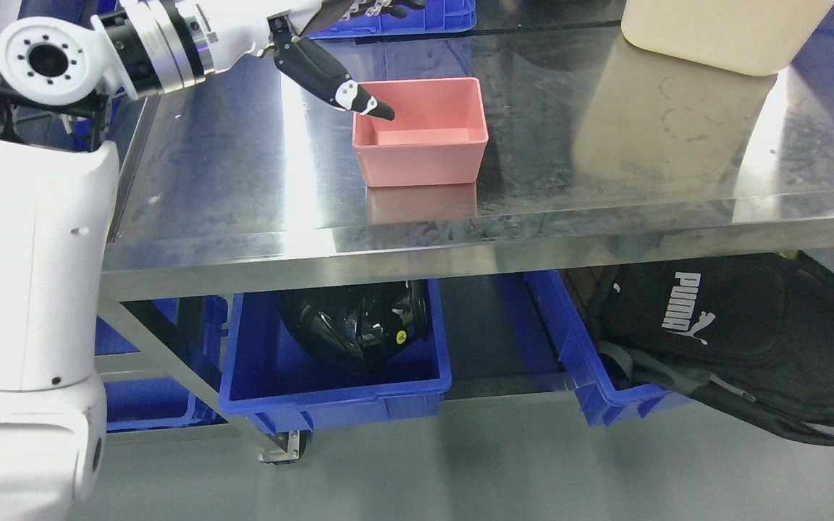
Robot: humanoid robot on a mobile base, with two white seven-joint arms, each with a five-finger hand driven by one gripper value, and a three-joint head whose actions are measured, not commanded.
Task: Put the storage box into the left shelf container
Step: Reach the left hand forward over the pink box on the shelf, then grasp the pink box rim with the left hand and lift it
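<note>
Reaching over the steel table [229, 181], the left hand [337, 43] hangs spread and empty, one fingertip [381, 110] just above the pink storage box [420, 155]'s back-left rim, so grasping comes next, fingers closing over that wall.

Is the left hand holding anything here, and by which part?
Nothing is held. The left hand hangs above the pink storage box, thumb tip over its back-left rim.

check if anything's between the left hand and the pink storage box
Nothing visible. The left hand reaches over the steel table, one finger's tip at the pink storage box rim's back-left corner.
</note>
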